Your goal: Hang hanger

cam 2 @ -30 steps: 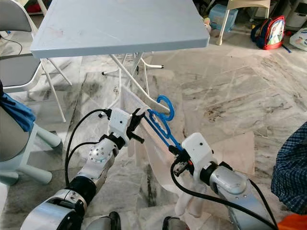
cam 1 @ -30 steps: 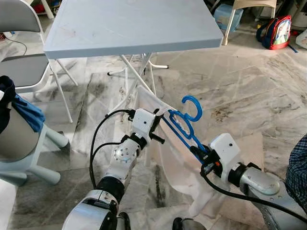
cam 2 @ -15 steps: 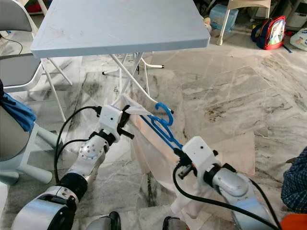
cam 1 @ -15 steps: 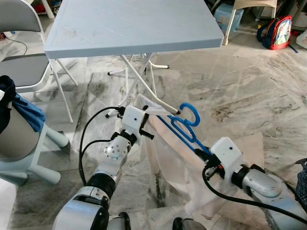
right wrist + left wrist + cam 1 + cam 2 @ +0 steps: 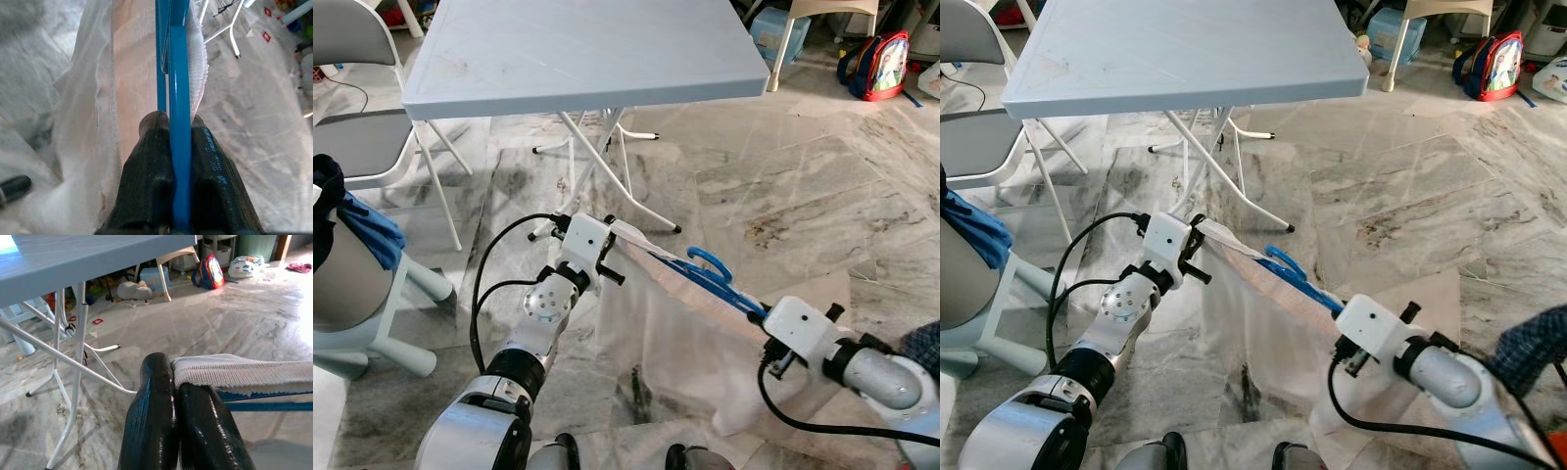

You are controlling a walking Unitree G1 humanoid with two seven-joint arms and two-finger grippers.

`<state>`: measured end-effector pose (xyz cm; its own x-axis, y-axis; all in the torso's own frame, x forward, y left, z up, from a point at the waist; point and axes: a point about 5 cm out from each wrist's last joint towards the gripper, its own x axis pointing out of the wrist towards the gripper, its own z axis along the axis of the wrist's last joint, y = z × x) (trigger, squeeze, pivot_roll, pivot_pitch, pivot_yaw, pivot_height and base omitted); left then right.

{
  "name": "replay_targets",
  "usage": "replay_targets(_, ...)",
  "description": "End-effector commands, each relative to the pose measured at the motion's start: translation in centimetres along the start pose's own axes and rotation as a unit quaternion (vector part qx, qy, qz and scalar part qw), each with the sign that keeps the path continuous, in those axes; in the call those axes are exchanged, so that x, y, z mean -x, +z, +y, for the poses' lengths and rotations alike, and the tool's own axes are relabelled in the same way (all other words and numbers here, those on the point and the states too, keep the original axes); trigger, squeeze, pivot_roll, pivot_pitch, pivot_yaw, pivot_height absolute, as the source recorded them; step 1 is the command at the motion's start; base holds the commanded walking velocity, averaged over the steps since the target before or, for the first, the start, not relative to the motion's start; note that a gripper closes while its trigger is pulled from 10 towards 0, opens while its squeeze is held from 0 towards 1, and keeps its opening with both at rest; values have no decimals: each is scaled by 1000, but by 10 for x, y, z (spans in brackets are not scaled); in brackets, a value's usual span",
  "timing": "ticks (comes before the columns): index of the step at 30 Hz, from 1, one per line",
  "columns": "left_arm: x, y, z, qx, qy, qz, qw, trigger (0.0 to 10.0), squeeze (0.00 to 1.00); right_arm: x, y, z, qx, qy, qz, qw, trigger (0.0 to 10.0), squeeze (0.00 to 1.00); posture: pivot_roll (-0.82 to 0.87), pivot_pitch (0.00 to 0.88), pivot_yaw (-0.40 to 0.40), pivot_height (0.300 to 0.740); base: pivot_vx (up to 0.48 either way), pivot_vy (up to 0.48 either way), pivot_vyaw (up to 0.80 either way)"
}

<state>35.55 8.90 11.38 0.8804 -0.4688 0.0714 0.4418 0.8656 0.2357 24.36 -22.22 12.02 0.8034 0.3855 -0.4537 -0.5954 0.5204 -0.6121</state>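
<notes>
left gripper jaws pinched tight on the hem of a white cloth; right gripper jaws clamped on the blue hanger, held over the marble floor below the grey table; the hanger's arms are largely hidden in the cloth, its hook plain from the head.

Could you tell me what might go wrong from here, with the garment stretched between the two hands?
The left hand pinches just the hem of the white garment; pulled taut, it could slip free. The right hand grips the thin blue hanger by one bar, which might twist. The garment's lower end hangs above the floor and may drag.
</notes>
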Motion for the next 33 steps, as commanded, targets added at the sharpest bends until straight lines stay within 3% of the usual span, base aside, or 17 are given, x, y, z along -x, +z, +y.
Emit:
replay_targets(1,8,-1,35,0,70,12,997,0,0,19,-39,-5,8,4,94,996,10000,0,-108,236,17,740,0,0,0)
replay_targets(5,9,-5,38,-5,70,29,997,0,0,34,-50,-14,29,14,117,993,10000,0,-112,236,17,740,0,0,0)
replay_targets(8,10,-9,37,-8,65,44,997,0,0,41,-50,-18,16,16,110,994,10000,0,-116,235,16,740,0,0,0)
replay_targets(9,12,-14,35,-5,61,59,996,0,0,45,-41,-18,-19,27,80,996,10000,0,-122,233,14,740,0,0,0)
replay_targets(14,14,-22,28,-2,46,78,996,0,0,50,-25,-13,-53,56,31,997,10000,0,-128,232,12,740,0,0,0)
replay_targets(20,16,-27,25,0,32,93,995,0,0,60,-19,-16,-54,83,16,995,10000,0,-133,229,10,740,0,0,0)
replay_targets(23,17,-28,25,2,27,97,995,0,0,72,-24,-22,-39,108,32,993,10000,0,-137,229,10,740,0,0,0)
replay_targets(25,16,-28,24,3,25,96,995,0,0,81,-33,-28,-9,118,71,990,10000,0,-141,229,9,740,0,0,0)
replay_targets(30,15,-27,21,6,15,95,995,0,0,90,-50,-33,53,133,140,980,10000,0,-145,232,10,740,0,0,0)
replay_targets(33,14,-28,18,7,5,98,995,0,0,96,-55,-37,63,135,160,976,10000,0,-146,235,10,740,0,0,0)
